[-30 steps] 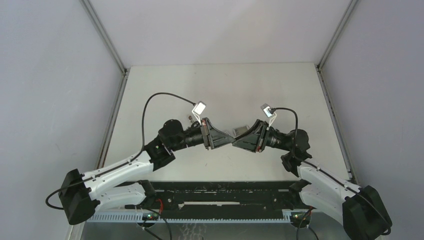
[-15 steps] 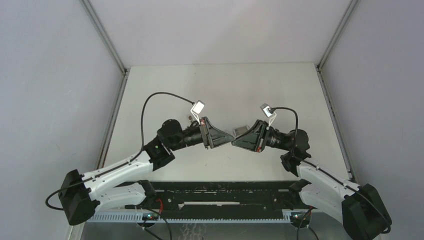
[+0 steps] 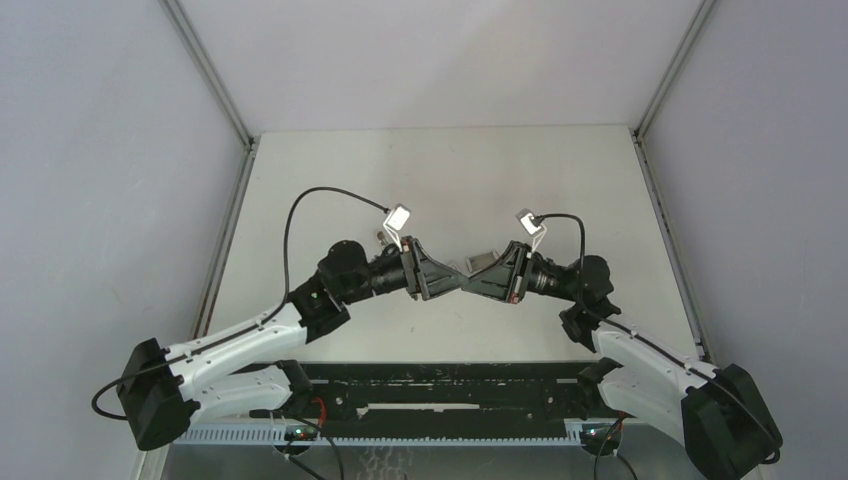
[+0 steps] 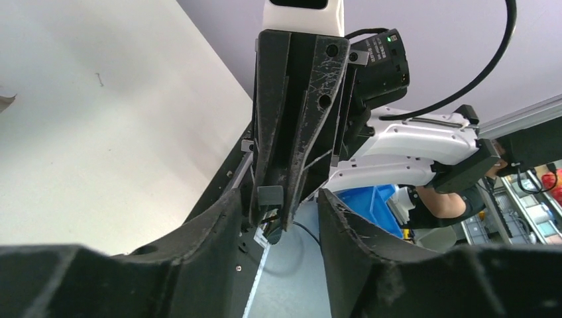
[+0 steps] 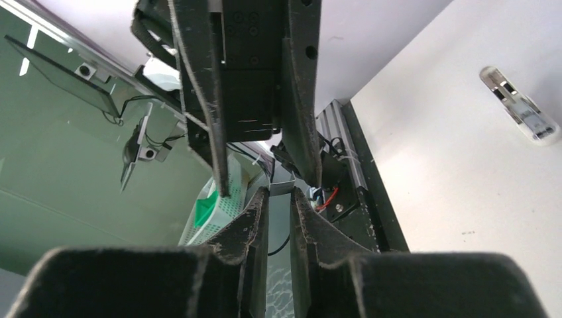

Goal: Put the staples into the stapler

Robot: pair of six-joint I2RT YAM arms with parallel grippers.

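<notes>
Pincers meet tip to tip above the middle of the tabletop [image 3: 450, 170], so the overhead view hides the contact point behind black fingers. Left pincer [image 4: 278, 199] is released, its two fingers spread wide with the other arm's fingertips poking in between them. Right pincer [image 5: 280, 192] is clenched to a narrow slit on a small grey block [image 4: 270, 195], which sits right at its tips. The block is mostly covered: only one flat face shows in the left wrist view and a thin edge in the right wrist view. Staples: no colour or label is readable on the block, so I cannot tell if it is their tray, and nothing else in the views reads as them.

A grey object [image 3: 483, 262] lies on the tabletop just behind the pincers, half hidden by the right arm; I cannot identify it. A tiny item [image 3: 383, 237] under the left wrist camera is too small to make out. A white oblong piece [image 5: 520, 112] lies flat on the tabletop, well apart from the pincers, its details blurred. A brownish sliver [image 4: 5, 101] is cut off at the left edge of the left wrist view.
</notes>
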